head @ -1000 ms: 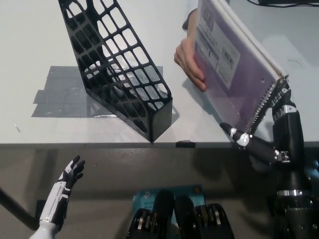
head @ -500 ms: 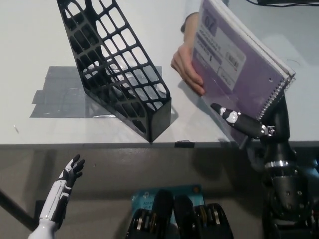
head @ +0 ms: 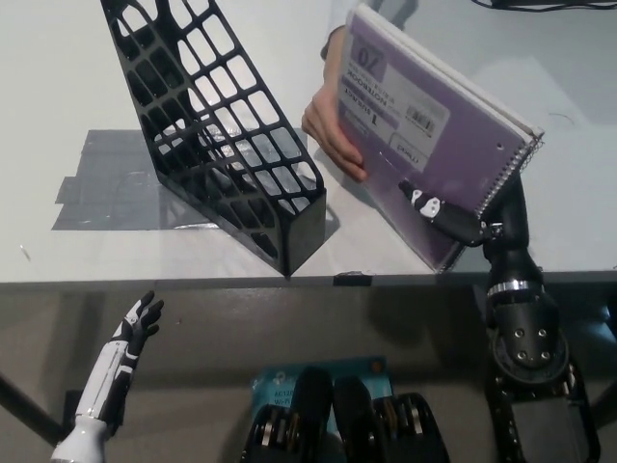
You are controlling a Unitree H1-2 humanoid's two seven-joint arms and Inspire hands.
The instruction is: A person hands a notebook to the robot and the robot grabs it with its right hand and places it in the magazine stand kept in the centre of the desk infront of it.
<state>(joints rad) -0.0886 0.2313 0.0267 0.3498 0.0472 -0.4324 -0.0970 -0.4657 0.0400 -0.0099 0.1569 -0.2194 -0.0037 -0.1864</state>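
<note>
Handover under way: purple spiral notebook (head: 429, 135) held tilted above the desk (head: 58, 116), right of the black mesh magazine stand (head: 217, 135) and apart from it. Pinched at its lower corner by the black right hand (head: 461, 224), one finger laid across the cover, the rest behind the spiral edge. Person's hand (head: 333, 135) gripping the opposite, left edge, so shared between two holders at this instant. White left hand (head: 138, 323) idling low at the lower left below the desk edge, fingers spread, grasping nothing. To do this step well, probably: firm up the pinch near the spiral binding before any pull, wait for the person's release, keep the cover from sagging, then swing left with the long edge lined up to the stand's open top. Risk, likely: a corner grip letting the pages fan or twist. Compared with half a second back: notebook and person's hand shifted left and lower, closer to the stand; black forearm drawn more upright beneath the notebook; left hand barely changed.
</note>
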